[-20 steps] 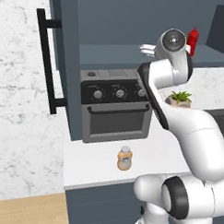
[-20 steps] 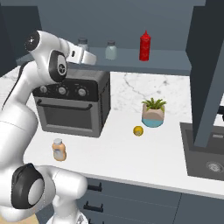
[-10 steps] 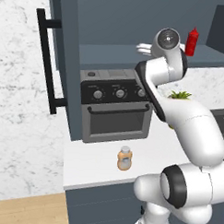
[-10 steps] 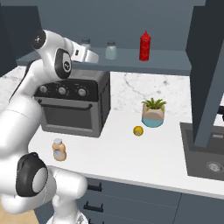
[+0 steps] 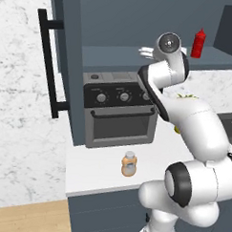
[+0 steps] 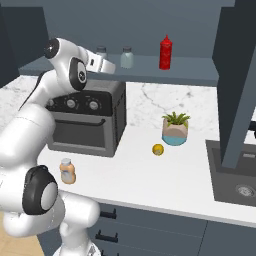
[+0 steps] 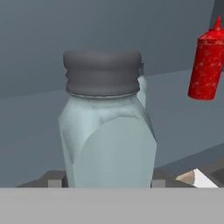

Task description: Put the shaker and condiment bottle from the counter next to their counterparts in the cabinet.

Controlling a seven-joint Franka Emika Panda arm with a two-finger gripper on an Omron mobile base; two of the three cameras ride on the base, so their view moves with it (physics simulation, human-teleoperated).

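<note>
My gripper (image 7: 107,180) is shut on the shaker (image 7: 107,131), a pale blue-grey jar with a grey cap, upright and close up in the hand view. From the right base view the held shaker (image 6: 101,51) hovers over the left end of the cabinet shelf (image 6: 190,75), above the gripper (image 6: 106,64). Its counterpart shaker (image 6: 127,57) stands a little to the right, with the red squeeze bottle (image 6: 165,52) farther right. On the counter (image 6: 150,175) in front of the oven stands the orange condiment bottle (image 6: 67,171).
A black-fronted toaster oven (image 6: 87,122) sits under the shelf. The open cabinet door with its long black bar handle (image 5: 47,62) juts out at the left. A potted plant (image 6: 175,129), a small yellow fruit (image 6: 158,149) and a sink (image 6: 237,175) lie to the right.
The gripper has carried the shaker a little to the right along the shelf, closer to the other shaker. The jaws have kept their grip.
</note>
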